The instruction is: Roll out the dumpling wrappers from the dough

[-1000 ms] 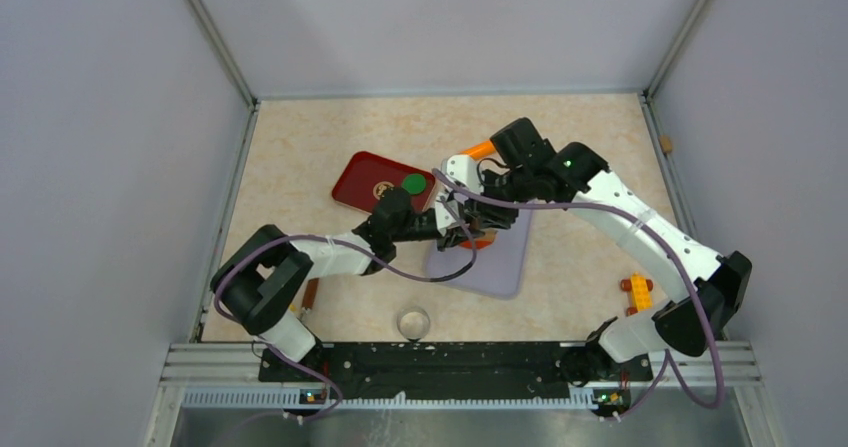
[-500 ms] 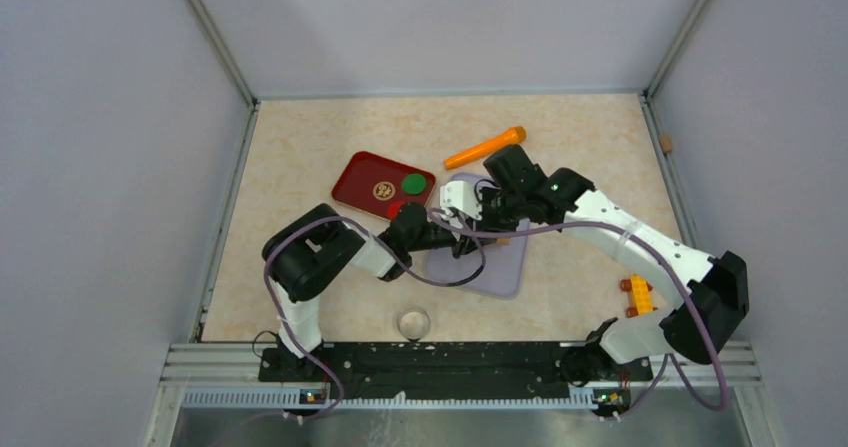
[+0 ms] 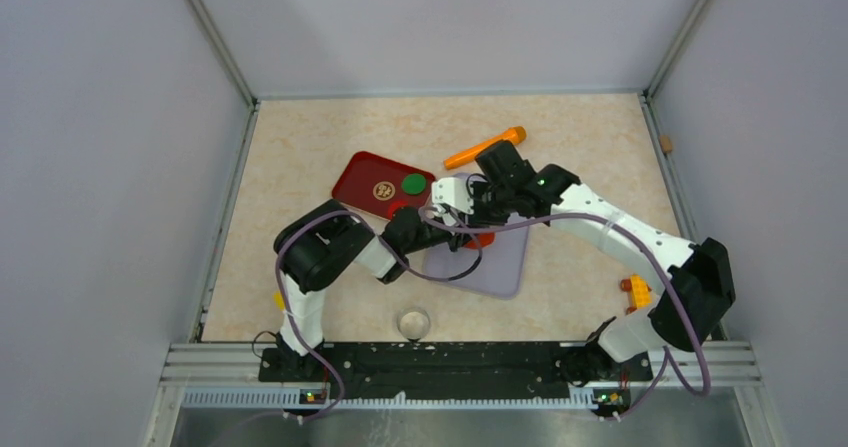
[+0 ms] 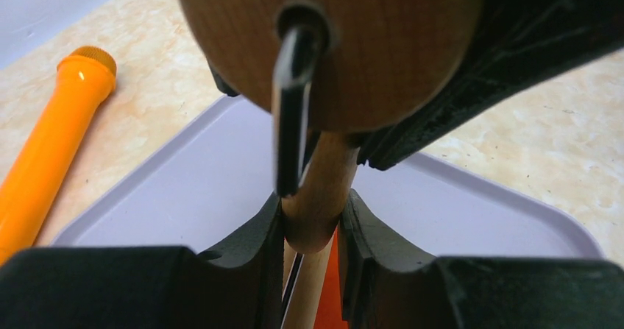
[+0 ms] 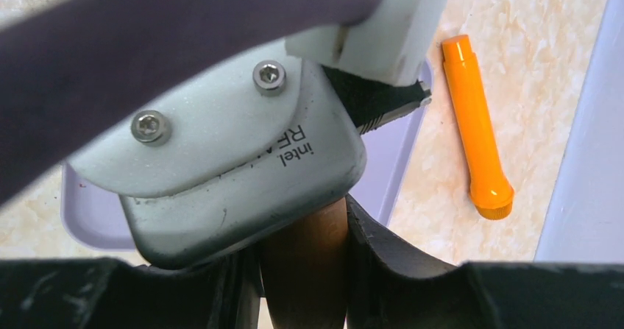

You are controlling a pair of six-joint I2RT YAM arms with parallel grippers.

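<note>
A wooden rolling pin [image 4: 331, 42] is tilted up over the lavender board [image 3: 500, 267], held by both arms. My left gripper [image 4: 313, 211] is shut on one thin wooden handle [image 4: 318, 196]. My right gripper [image 5: 302, 226] is shut higher up on the pin. In the top view the left gripper [image 3: 440, 229] and the right gripper [image 3: 470, 207] sit close together over the board's middle. An orange-red dumpling wrapper [image 3: 484, 238] lies flat on the board beside the pin. It is mostly hidden and shows as a sliver of wrapper [image 4: 330, 299] below my left fingers.
A red tray [image 3: 355, 175] left of the board holds a green disc [image 3: 413, 183] and a brown patterned disc [image 3: 383, 191]. An orange stick tool [image 3: 485, 148] lies behind the board. A glass cup [image 3: 412, 321] stands near the front edge. A yellow-orange block [image 3: 636, 292] is at right.
The left arm's elbow has swung in towards the board. The right arm has drawn nearer, uncovering the orange stick tool. Both grippers stay shut on the pin, which shifted slightly.
</note>
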